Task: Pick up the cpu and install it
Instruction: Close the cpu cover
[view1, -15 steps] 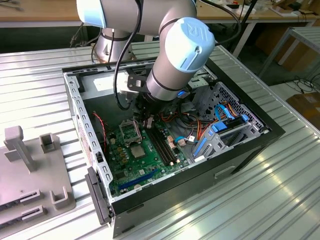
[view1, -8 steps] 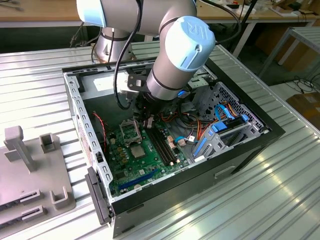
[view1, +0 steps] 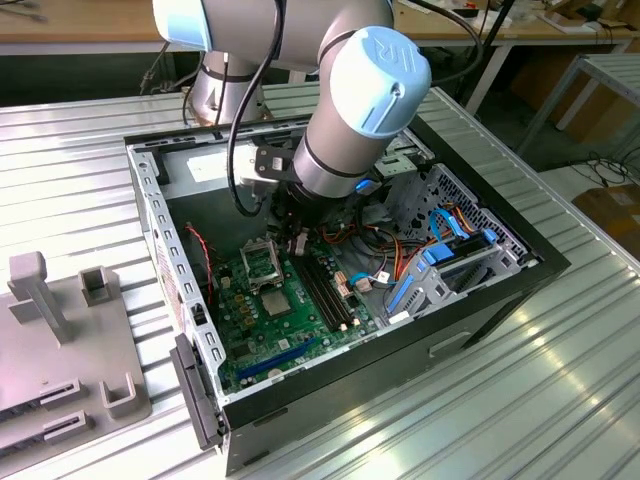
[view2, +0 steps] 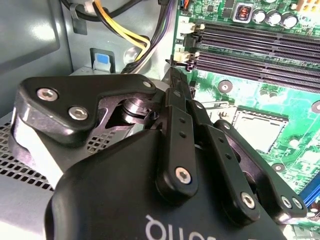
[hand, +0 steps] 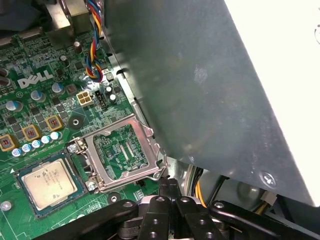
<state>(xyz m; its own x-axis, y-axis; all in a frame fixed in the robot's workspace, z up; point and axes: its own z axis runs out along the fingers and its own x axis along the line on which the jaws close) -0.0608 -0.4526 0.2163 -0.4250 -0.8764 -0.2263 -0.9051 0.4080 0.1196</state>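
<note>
The cpu (hand: 50, 182) is seen lying flat in its socket (hand: 80, 175) on the motherboard (hand: 45, 100), its metal lid facing up and its edges squared to the socket frame. Just beside it, the load plate (hand: 130, 181) is swung open, so that bare board can be seen through its window and nothing is clamped over the chip. The end effector (hand: 169, 182) is held close to the far edge of that plate, apart from the cpu; in both wrist views its fingers are drawn together with no gap left between them, and nothing is gripped. In the second wrist view the closed fingers are shown pointing down toward the board, with the memory slots (view2: 260, 47) beyond them and a bundle of cables (view2: 125, 30) to one side. A grey metal panel (hand: 200, 90) is passed closely on the end effector's other flank. In the exterior view the arm (view1: 350, 110) is reached down into the open case (view1: 175, 270), which is laid on its side on the ribbed counter (view1: 560, 400). The picking and placing of the chip are judged to be done, since it is already seated and released. The install is judged unfinished: the load plate has not been closed over the cpu, and whether a lever is latched cannot be told.
</note>
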